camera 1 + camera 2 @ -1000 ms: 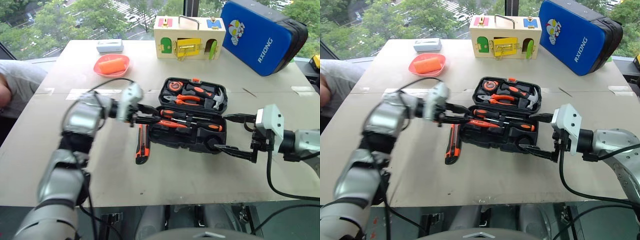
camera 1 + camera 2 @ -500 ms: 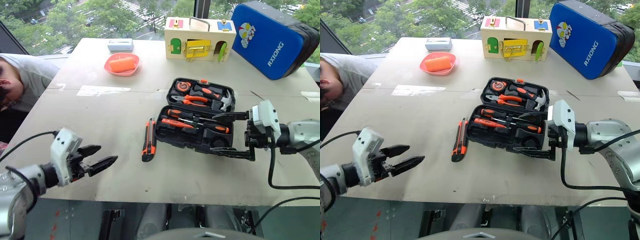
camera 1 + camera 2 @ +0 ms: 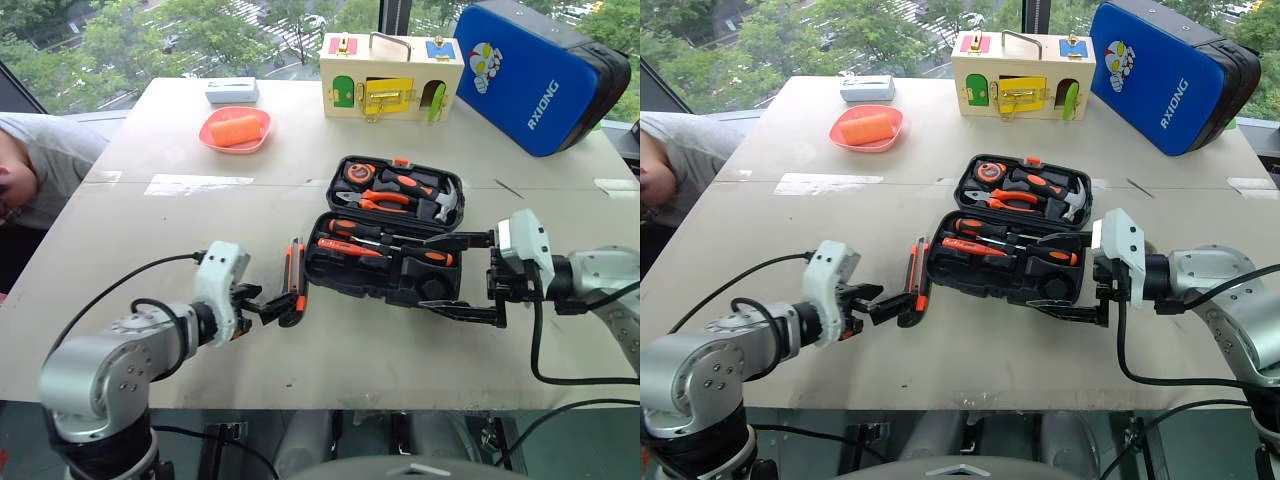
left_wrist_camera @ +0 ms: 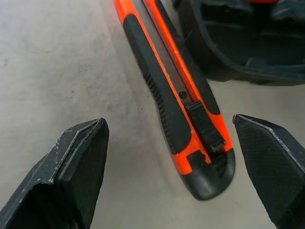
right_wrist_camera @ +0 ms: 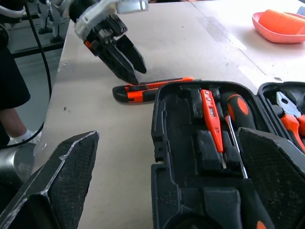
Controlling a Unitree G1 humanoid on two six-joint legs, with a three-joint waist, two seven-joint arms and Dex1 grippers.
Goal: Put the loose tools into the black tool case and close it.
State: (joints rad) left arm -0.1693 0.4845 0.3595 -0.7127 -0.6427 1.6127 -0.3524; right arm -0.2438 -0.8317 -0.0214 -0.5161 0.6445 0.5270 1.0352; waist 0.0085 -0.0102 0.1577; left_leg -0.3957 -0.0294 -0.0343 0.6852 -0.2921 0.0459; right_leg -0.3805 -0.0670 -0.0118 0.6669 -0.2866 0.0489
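Left wrist view: left gripper (image 4: 167,157), back from case side, jaws wide, now straddles utility knife (image 4: 174,100) end; knife still loose beside black tool case (image 3: 385,265).

Black-and-orange utility knife (image 3: 293,283); black tool case (image 3: 385,235); blue padded bag (image 3: 538,62); pink dish (image 3: 233,131); pale grey bench (image 3: 150,230).

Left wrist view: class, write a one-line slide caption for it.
Open left gripper straddling the butt end of the utility knife lying on the table beside the black tool case.
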